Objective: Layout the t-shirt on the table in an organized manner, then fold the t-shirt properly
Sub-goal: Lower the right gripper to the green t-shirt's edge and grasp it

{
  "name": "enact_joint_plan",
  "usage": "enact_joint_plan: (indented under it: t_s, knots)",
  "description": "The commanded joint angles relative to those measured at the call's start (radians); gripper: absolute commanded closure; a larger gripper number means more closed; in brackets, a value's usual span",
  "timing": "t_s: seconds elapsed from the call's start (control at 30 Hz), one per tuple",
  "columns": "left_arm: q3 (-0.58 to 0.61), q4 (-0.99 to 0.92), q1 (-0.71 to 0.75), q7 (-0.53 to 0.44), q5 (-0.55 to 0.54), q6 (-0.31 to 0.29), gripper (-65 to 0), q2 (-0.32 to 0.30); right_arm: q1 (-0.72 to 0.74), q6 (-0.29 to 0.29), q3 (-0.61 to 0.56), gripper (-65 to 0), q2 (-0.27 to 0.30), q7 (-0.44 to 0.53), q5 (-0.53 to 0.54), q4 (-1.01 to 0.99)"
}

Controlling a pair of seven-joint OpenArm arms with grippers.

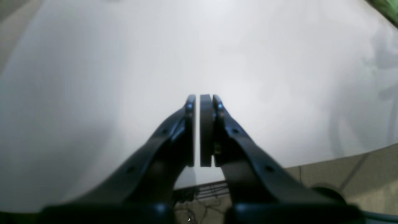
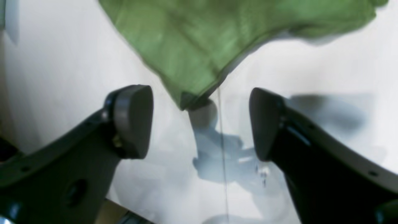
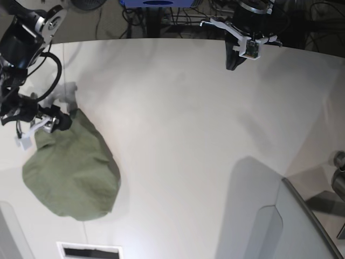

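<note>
So my right hand (image 2: 200, 123) is spread wide open with nothing in it right at a corner of the t-shirt (image 3: 73, 170) bunched up on the counter's (image 3: 188, 135) left side, left hand (image 1: 200, 130) pinched closed and empty at the far right.

1. My right gripper (image 2: 199, 121) hangs low with its jaws spread wide, nothing between the pads (image 2: 136, 119).
2. My left gripper (image 1: 200, 130) is raised, jaws nearly together, only a thin slit showing.
3. My two arms sit well apart.
</note>
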Motion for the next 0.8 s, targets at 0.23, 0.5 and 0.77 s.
enact_joint_plan:
  t_s: [0.23,0.5,0.77]
  knots:
    - [-0.006,0.011,0.01,-0.021,-0.001,0.004,-3.1,0.0,0.089,0.02,-0.008,-41.4,0.05,0.132,0.022,-0.197]
    - [-0.006,0.011,0.01,-0.019,-0.001,0.004,-3.1,0.0,0.101,0.02,-0.008,-40.8,0.074,0.185,0.022,-0.263]
    - [-0.006,0.011,0.012,-0.019,-0.001,0.004,-3.1,0.0,0.119,0.02,-0.009,0.0,0.07,0.179,0.022,-0.26]
